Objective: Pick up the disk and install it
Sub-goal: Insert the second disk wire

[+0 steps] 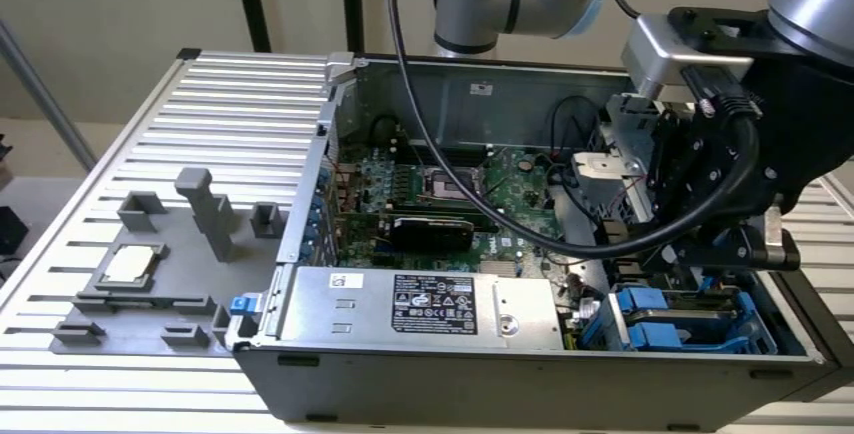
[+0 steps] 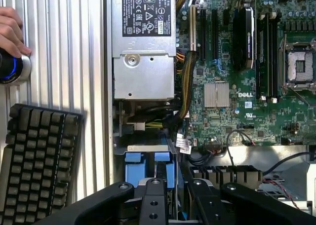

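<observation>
A: We hang over the open computer case (image 1: 787, 344), at the exterior view's lower right. The disk (image 2: 148, 170), in its blue carrier, sits in the bay right under our gripper (image 2: 173, 198).

B: And the jaws?

A: Narrowly parted; whether they grip the disk, we cannot tell.

B: Risks, we judge?

A: Tilted, the carrier could jam on the bay rails or pinch the yellow cable bundle (image 2: 186, 77) beside it.
</observation>
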You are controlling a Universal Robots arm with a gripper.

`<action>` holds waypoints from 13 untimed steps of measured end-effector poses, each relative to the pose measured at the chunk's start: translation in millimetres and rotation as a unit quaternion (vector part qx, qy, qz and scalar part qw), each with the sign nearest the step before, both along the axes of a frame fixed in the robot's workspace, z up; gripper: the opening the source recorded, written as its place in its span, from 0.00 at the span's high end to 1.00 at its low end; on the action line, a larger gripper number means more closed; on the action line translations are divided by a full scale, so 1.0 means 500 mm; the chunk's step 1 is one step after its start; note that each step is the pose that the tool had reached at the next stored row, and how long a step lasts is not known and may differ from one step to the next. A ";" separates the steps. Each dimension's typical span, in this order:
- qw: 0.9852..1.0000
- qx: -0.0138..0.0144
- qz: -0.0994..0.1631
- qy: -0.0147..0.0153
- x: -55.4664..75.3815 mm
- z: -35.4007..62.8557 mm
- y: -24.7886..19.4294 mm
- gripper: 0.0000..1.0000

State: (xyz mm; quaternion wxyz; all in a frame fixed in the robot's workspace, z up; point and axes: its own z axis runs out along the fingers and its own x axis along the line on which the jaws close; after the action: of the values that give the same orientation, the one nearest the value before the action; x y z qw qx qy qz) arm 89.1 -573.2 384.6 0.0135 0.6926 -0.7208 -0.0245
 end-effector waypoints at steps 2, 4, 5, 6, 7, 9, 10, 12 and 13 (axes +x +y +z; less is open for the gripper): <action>1.000 0.000 0.000 0.000 0.000 0.000 0.0000 0.76; 1.000 0.000 0.000 0.000 0.000 0.000 0.0000 0.76; 1.000 0.000 0.000 0.000 0.000 0.000 0.0000 0.76; 1.000 0.000 0.000 0.000 0.001 0.000 0.0000 0.76; 1.000 0.000 0.000 0.000 0.008 0.000 0.0000 0.76; 1.000 0.001 0.000 0.001 0.026 0.000 0.0000 0.76; 1.000 0.001 0.000 0.001 0.035 0.000 0.0000 0.76; 1.000 0.001 0.000 0.002 0.054 0.000 0.0000 0.76; 1.000 0.001 0.000 0.002 0.063 0.000 0.0001 0.76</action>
State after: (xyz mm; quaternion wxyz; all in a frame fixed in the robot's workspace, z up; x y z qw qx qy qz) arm 120.4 -573.1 384.6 0.0141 0.6926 -0.7207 -0.0264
